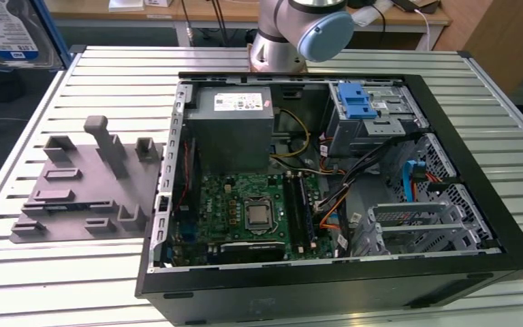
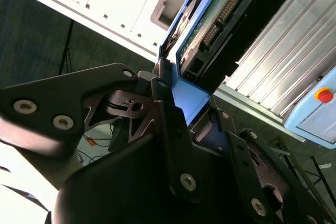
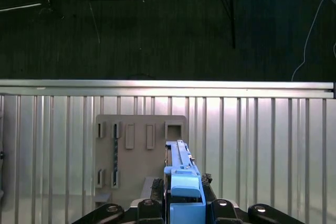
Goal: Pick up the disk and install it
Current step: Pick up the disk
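The disk [image 1: 5, 30] hangs high at the exterior view's far left, its white-and-blue label facing the camera and a blue rail along its edge. In the first wrist view the disk [image 3: 181, 174] stands on edge above the grey fixture plate [image 3: 139, 150], its blue rail between the dark fingers [image 3: 223, 205] of my gripper [image 3: 184, 205]. The second wrist view shows the disk's green circuit board [image 2: 210, 19] and blue rail. There my gripper [image 2: 186, 103] is shut on the disk's end.
An open computer case [image 1: 479, 204] lies on the slatted aluminium table [image 1: 80, 272]. Inside are a power-supply box [image 1: 234, 116], a motherboard [image 1: 252, 211], a metal cage with a blue latch [image 1: 357, 102] and lower drive cages [image 1: 425, 218]. The fixture plate [image 1: 80, 184] lies beside the case.
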